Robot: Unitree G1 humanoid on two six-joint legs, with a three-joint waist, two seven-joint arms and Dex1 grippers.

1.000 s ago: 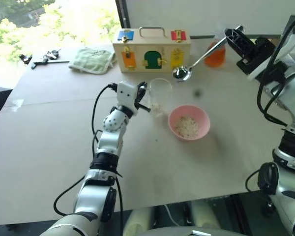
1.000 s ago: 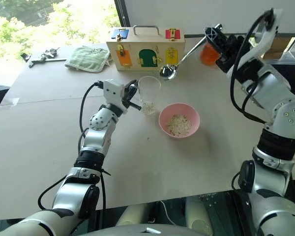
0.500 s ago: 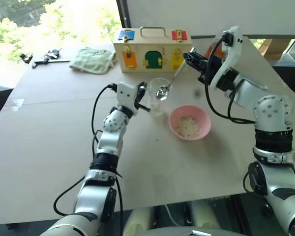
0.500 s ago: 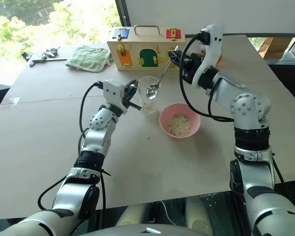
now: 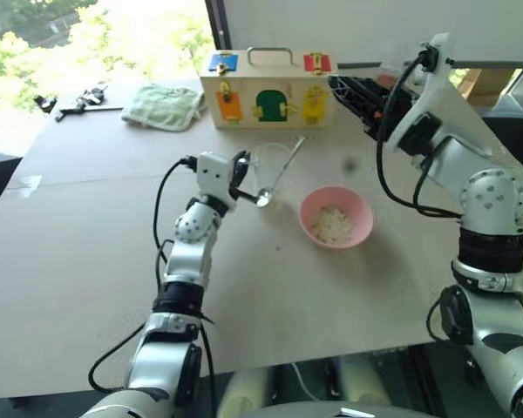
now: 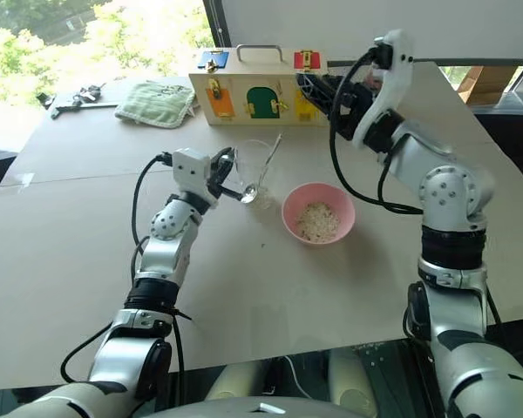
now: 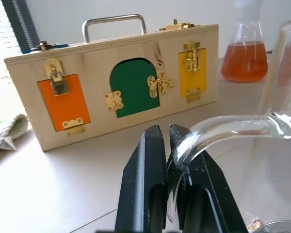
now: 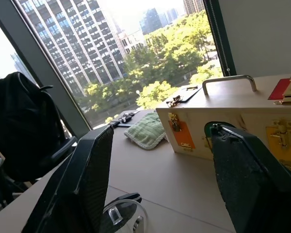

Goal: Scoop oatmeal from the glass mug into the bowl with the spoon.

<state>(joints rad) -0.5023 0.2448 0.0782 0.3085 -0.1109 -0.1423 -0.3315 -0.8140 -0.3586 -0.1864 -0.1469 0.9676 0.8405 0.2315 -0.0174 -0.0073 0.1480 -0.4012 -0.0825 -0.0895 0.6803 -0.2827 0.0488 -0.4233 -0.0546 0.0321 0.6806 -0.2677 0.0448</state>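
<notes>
Two pincers work over the table (image 5: pixel 87 261). The left pincer (image 7: pixel 169 145) is clamped on the mug's (image 5: pixel 272 165) handle. The spoon (image 5: pixel 277 175) leans in the mug, handle up and free. The right pincer (image 5: pixel 347 87) hangs above, fingers (image 8: pixel 85 179) spread apart — holding nothing. The bowl (image 5: pixel 336 216) sits just right of the mug, oatmeal (image 5: pixel 333 225) inside. A wooden box (image 5: pixel 268 90) stands farther back.
</notes>
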